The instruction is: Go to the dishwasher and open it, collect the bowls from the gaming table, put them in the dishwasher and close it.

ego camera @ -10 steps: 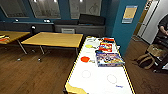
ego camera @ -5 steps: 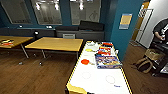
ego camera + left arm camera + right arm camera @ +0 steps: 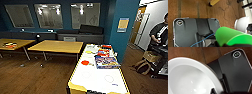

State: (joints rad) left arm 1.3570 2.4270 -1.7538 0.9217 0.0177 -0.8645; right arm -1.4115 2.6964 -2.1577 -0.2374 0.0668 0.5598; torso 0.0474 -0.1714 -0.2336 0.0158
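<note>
A smooth, bright green bowl (image 3: pixel 233 36) looms at my left wrist and a glossy white bowl (image 3: pixel 191 78) at my right, each seemingly carried, though I cannot tell how either tool's fingers stand. Ahead, the gaming table (image 3: pixel 75 86), a long white top edged in pale yellow, bears a flat red-orange paddle (image 3: pixel 85 62), printed boxes (image 3: pixel 106 61) and faint rings. Carrying well, I judge, means level wrists and a wide berth past the wood-topped tables (image 3: pixel 57 46) over the brown floor (image 3: pixel 32 77).

Dark wrist plate (image 3: pixel 186 32), thin blue cable (image 3: pixel 204 39).
</note>
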